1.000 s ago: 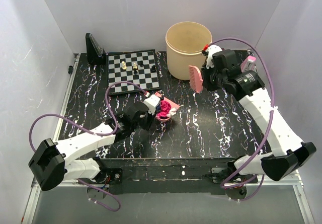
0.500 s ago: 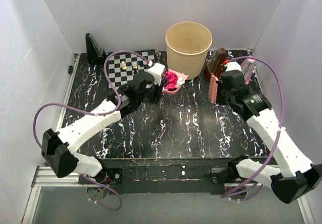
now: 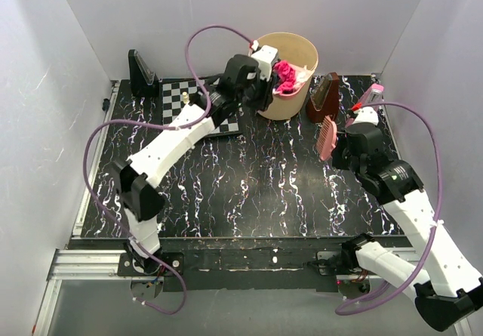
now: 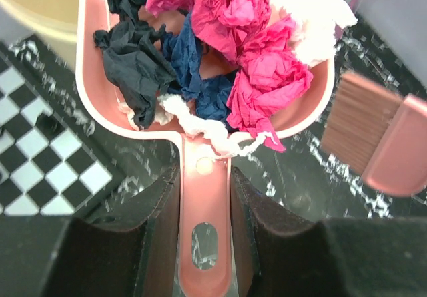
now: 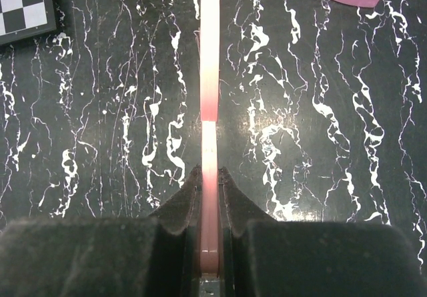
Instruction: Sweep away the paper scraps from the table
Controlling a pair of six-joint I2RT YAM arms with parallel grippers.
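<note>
Paper scraps (image 4: 233, 50) in magenta, dark blue, black and white lay heaped in the pink dustpan (image 4: 217, 213). Your left gripper (image 4: 204, 190) was clamped on the pan's handle. In the overhead frame it sat in the upper middle, right of the chessboard (image 3: 177, 98), and there the pan overlapped the near rim of the beige tub (image 3: 298, 49). Further right, your right gripper (image 5: 209, 177) was pinched tight on the pink brush (image 5: 209, 110). You held the brush edge-on above the veined black table (image 3: 287, 185).
</note>
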